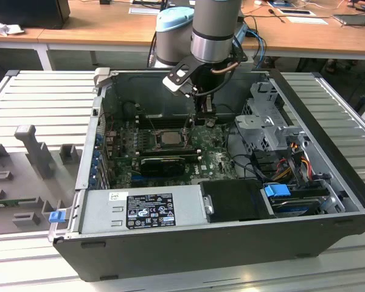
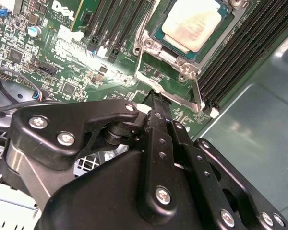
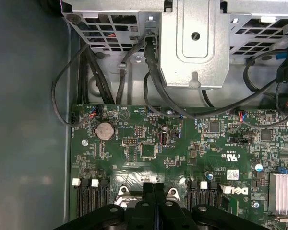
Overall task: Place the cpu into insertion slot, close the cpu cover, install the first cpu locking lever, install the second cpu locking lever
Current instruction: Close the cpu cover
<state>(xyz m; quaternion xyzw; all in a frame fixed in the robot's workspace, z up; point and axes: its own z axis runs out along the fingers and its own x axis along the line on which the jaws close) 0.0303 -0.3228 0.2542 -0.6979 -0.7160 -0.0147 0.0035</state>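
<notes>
Two fingers [image 2: 159, 125] closed together, near seated cpu [image 2: 194, 21]

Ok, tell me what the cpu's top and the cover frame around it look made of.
The cpu: its top looks like matte pale metal with a dull, even sheen, possibly plated. The cpu cover: apparently bare grey steel, glinting along its edges and corner tabs.

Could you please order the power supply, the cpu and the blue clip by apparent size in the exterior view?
Largest: power supply. The cpu and blue clip look alike; I cannot rank them.
</notes>
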